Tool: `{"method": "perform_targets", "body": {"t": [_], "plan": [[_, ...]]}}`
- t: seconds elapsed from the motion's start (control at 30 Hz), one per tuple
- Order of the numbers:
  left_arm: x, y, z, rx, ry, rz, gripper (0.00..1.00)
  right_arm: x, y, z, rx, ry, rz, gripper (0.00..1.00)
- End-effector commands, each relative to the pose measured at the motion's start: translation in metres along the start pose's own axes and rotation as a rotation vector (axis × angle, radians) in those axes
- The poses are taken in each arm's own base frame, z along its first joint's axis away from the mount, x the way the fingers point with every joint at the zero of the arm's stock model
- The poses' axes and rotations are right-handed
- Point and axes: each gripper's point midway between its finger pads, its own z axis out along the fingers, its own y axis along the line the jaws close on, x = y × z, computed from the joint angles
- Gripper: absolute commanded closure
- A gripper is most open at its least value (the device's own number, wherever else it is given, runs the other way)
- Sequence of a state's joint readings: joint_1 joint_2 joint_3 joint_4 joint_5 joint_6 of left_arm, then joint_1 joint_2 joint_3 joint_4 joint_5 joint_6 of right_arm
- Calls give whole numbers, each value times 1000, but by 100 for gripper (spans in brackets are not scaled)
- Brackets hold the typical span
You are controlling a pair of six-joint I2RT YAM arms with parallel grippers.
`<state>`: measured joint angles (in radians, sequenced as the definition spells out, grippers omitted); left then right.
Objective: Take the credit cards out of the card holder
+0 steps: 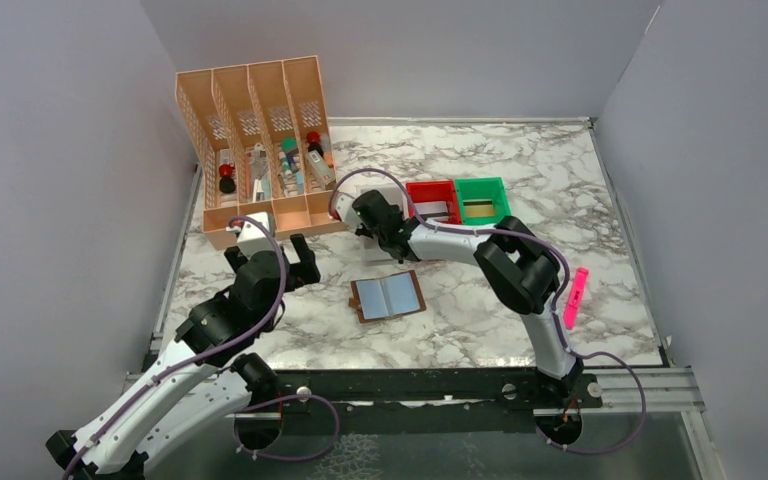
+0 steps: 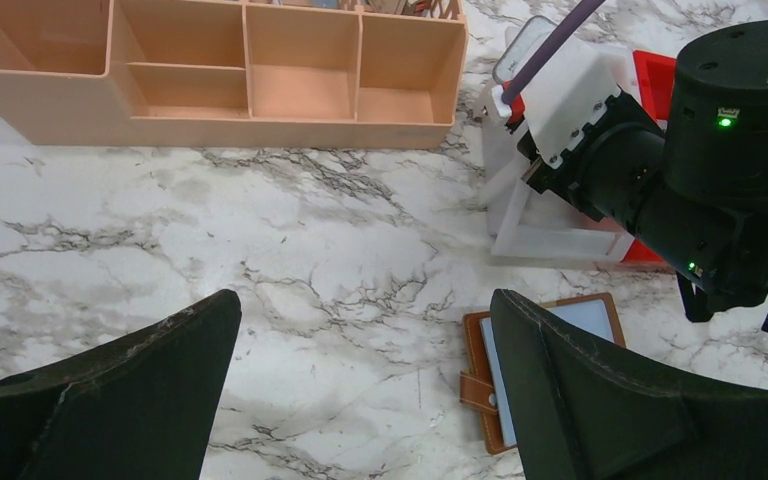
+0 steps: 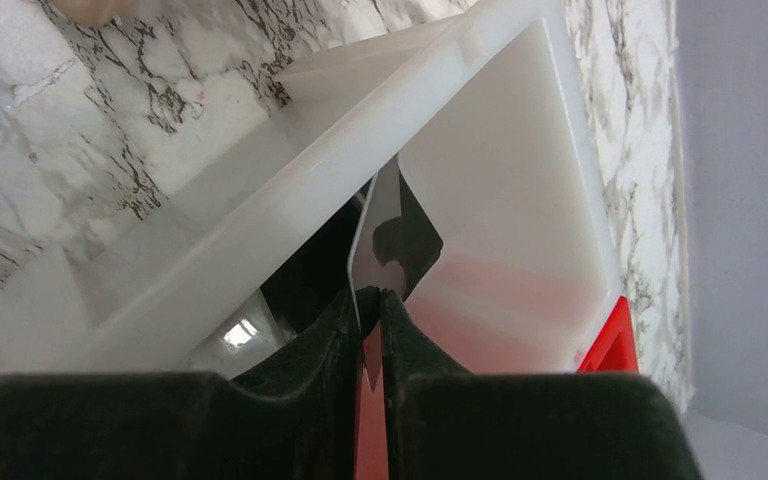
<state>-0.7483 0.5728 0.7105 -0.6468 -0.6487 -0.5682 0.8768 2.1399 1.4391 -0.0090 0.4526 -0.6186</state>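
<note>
Right wrist: right hand [image 3: 370, 302] pinches credit card [image 3: 381, 215] over white bin [image 3: 310, 195]; left hand [image 2: 365, 320] spread.

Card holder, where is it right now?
In the top view the card holder lies open on the marble table, about mid-table. It sits just on the robot's side of the white bin.

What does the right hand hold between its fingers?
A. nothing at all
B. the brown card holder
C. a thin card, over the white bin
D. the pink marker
C: in the right wrist view the right hand pinches a thin card by its edge over the white bin, while the card holder lies open on the table.
</note>
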Motion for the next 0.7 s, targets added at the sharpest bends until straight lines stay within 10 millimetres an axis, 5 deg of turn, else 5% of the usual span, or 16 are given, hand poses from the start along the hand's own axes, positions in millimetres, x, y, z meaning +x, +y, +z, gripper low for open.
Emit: {"method": "perform_targets", "body": {"t": [0.0, 0.4, 0.67], "plan": [[2, 1, 1, -10, 13, 8, 1, -7, 1, -6, -55, -30, 66, 81], [5, 0, 3, -11, 25, 18, 1, -31, -28, -34, -55, -139, 217, 60], [5, 0, 3, -13, 27, 20, 1, -31, -35, -63, -67, -168, 384, 57]]}}
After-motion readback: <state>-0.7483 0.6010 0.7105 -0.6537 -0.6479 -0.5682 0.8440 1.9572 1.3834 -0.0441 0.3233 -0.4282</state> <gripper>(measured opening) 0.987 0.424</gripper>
